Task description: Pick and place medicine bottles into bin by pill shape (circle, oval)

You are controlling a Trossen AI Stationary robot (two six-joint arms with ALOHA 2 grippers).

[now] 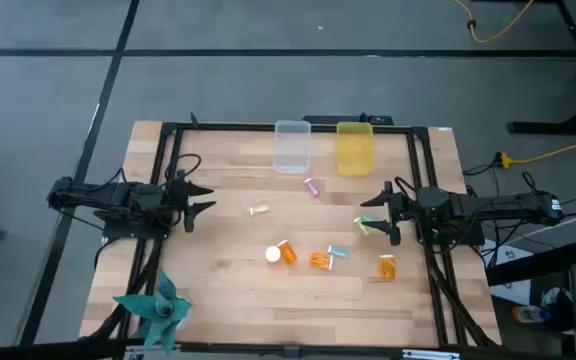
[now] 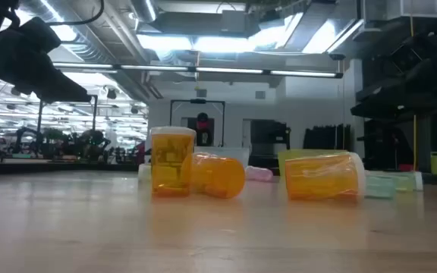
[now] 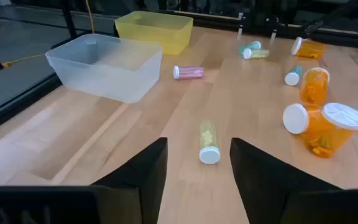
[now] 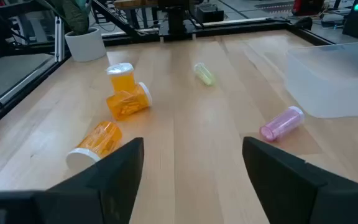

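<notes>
Nothing was gripped yet. The left end effector [image 1: 203, 197] hovered at centre left of the high view, fingers apart, aimed at a small pale green vial [image 1: 258, 211] lying just right of it on the wooden worktop [image 1: 228, 290]. A clean pick likely meant closing across its body. The right end effector [image 1: 373, 212], fingers also apart, hovered centre right beside more vials. Clear plastic bin [image 1: 292, 146] and yellow plastic bin [image 1: 355, 147] stood top centre.
</notes>
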